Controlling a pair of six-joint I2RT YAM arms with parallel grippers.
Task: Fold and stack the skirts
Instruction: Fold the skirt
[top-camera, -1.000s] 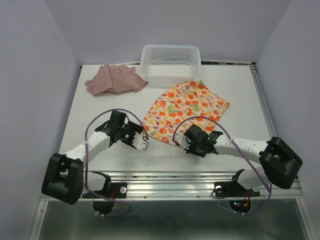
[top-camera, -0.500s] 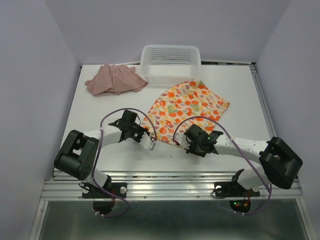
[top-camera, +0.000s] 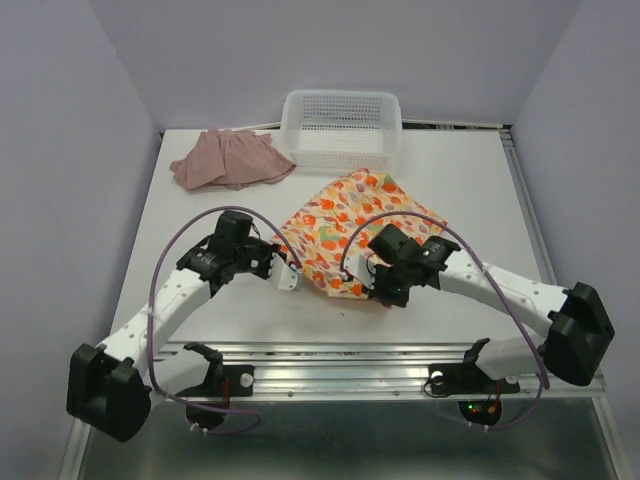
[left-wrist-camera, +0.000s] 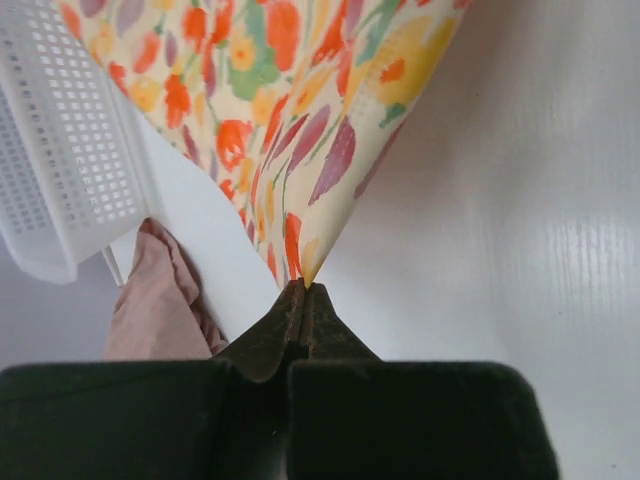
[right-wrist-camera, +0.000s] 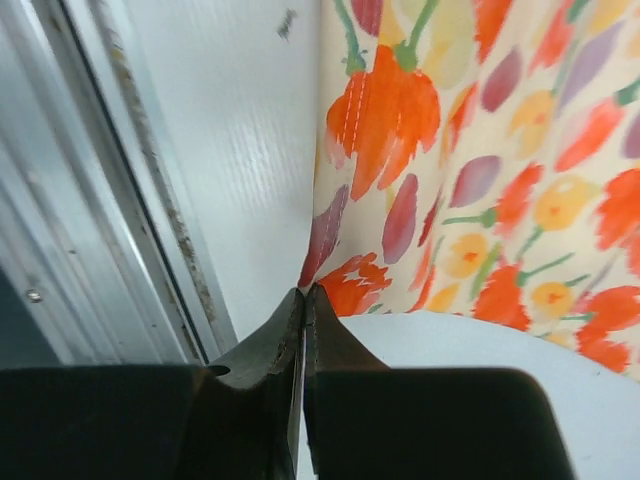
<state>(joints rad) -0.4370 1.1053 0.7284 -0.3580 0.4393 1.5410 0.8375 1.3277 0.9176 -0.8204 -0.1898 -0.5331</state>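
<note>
The cream skirt (top-camera: 345, 222) with orange, red and yellow print hangs lifted off the table between both arms. My left gripper (top-camera: 287, 272) is shut on its near left corner (left-wrist-camera: 305, 262). My right gripper (top-camera: 378, 290) is shut on its near right hem (right-wrist-camera: 325, 262). The cloth stretches away from each pair of pinched jaws in the wrist views. The dusty pink ruffled skirt (top-camera: 230, 158) lies crumpled at the far left of the table, a fold of it showing in the left wrist view (left-wrist-camera: 155, 305).
A white mesh basket (top-camera: 340, 125) stands at the back centre, touching the far edge of the printed skirt; its wall shows in the left wrist view (left-wrist-camera: 60, 160). The metal rail (top-camera: 340, 360) runs along the near table edge.
The left gripper closed on the printed skirt's near left corner. Both grippers rose and moved away from me, and the skirt's near edge lifted, the cloth drawing away from the basket.
</note>
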